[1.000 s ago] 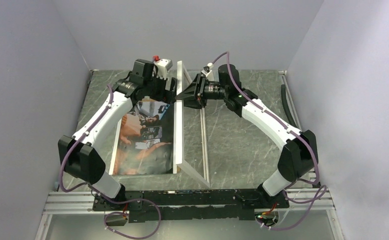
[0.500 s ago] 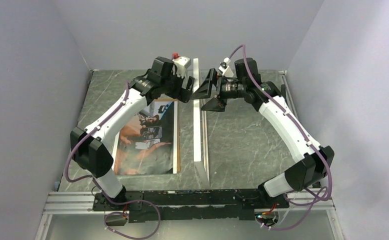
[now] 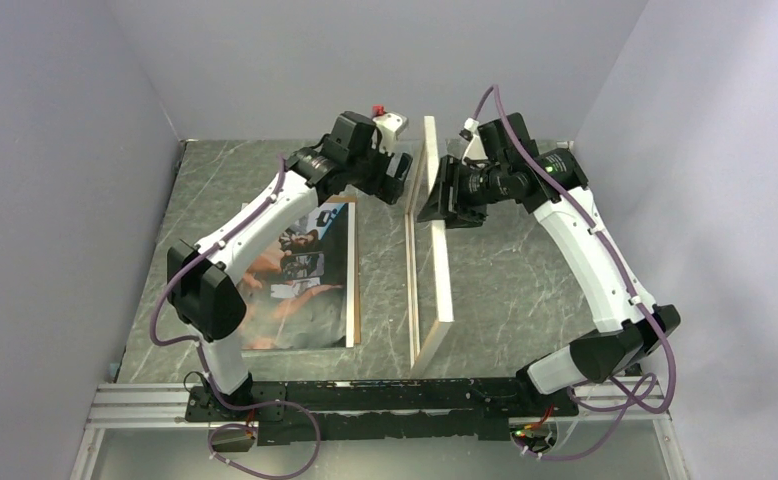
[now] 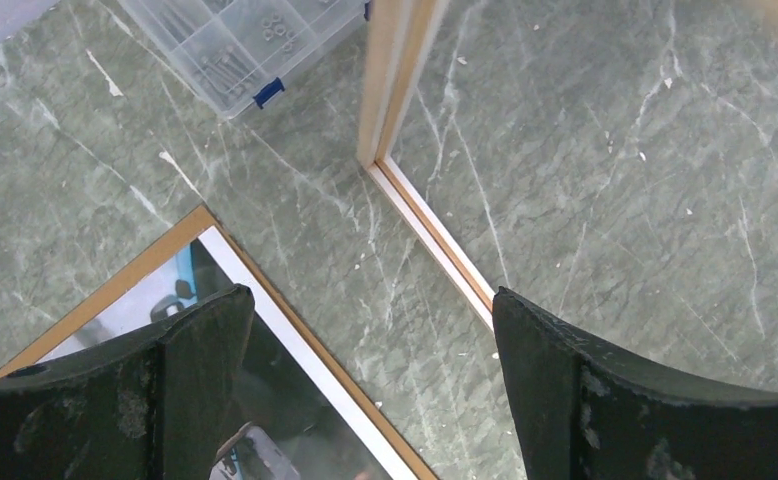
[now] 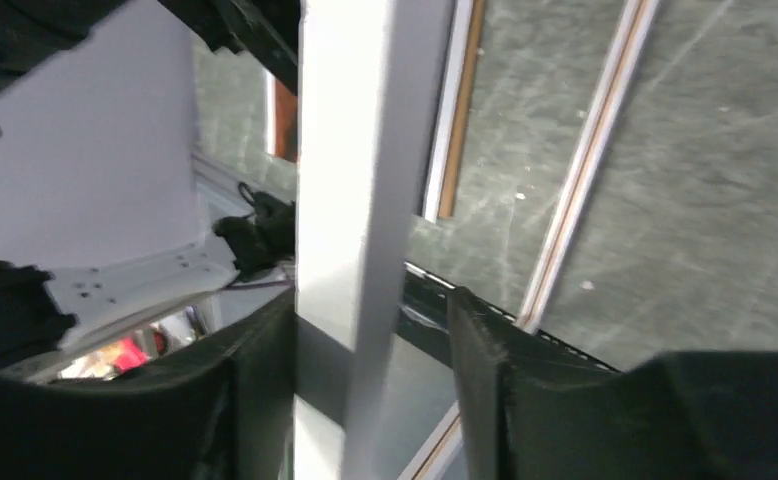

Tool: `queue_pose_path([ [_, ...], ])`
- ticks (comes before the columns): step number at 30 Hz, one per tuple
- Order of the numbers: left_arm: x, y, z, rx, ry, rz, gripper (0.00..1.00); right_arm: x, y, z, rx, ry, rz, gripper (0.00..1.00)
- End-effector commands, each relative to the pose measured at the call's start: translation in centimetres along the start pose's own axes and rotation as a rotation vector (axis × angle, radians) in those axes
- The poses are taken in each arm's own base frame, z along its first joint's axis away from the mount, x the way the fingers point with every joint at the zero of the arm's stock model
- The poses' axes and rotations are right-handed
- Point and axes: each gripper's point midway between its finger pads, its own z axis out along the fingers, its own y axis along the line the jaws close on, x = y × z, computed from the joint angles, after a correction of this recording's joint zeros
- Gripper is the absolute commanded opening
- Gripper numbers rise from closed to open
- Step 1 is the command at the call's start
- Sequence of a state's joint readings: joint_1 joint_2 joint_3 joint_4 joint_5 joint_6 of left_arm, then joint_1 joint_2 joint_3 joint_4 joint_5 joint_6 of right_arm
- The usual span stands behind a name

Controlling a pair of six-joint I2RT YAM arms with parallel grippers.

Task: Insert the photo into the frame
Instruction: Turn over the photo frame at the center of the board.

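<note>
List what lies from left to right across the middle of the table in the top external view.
Flat photo → frame standing on its long edge → right arm. The left arm overlaps the photo, so it is left out.
</note>
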State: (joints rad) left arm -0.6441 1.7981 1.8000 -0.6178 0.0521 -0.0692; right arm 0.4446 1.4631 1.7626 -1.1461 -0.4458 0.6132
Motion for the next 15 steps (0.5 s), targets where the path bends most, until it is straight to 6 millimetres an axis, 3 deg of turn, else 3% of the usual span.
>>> queue_pose_path([
  [1,-0.1,1.2,-1.1,-0.048,-0.018,-0.015,0.95,1.2,-4.8,-2.5,0.256,-0.03,-0.044,0.49],
  [8,2.1,3.7,-1.8,-0.097,0.026,-0.034,0.95,1.2,-8.6,-4.9,0.474,-0.071,-0.084,0.28],
  [11,3.0,4.6,-2.2,-0.116,0.044,-0.054,0.95,0.9,-9.9,-6.4,0.548,-0.104,-0.095,0.27],
  [15,4.4,5.5,-2.5,-0.13,0.068,-0.063,0.95,1.5,-11.4,-6.6,0.601,-0.09,-0.063,0.37],
])
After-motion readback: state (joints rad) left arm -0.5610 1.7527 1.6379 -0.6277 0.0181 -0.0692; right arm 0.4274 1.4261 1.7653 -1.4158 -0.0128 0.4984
